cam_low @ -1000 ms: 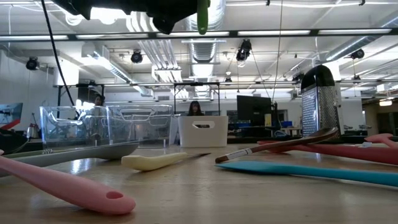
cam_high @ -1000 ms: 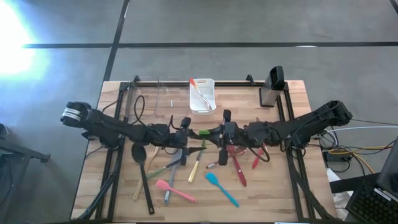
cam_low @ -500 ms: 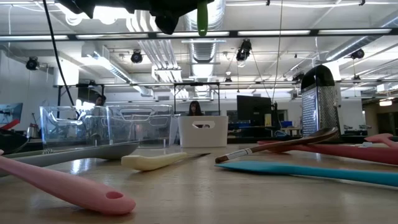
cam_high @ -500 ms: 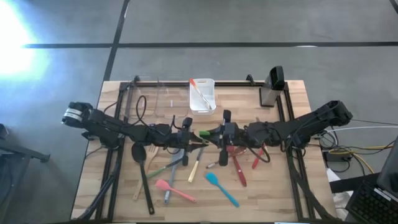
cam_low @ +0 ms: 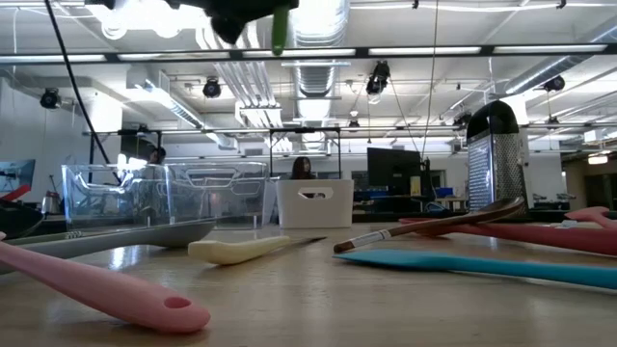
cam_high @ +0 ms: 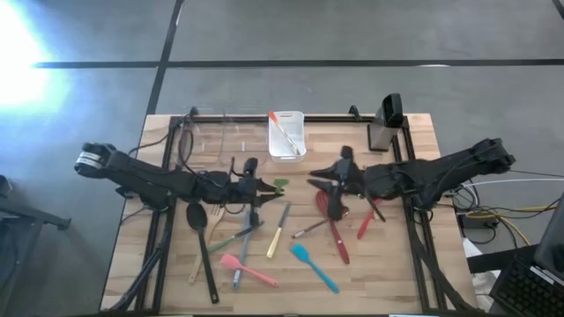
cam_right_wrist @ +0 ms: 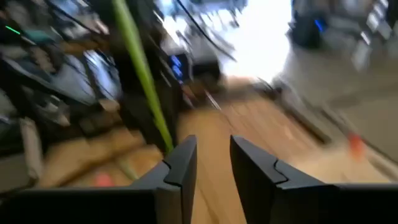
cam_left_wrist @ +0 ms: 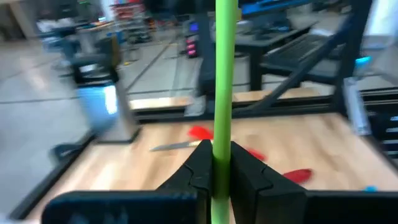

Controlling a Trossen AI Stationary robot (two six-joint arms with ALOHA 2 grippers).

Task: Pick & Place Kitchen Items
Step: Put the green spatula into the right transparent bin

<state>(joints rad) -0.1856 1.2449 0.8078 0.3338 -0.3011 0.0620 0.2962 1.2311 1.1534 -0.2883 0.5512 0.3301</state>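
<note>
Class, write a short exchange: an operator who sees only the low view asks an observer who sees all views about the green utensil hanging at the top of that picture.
Operator: Which arm has the green utensil?
Observer: The left pincer is shut on its handle.
Operator: Is the right pincer on it too?
Observer: No. It is open, empty and apart from the utensil.
</note>
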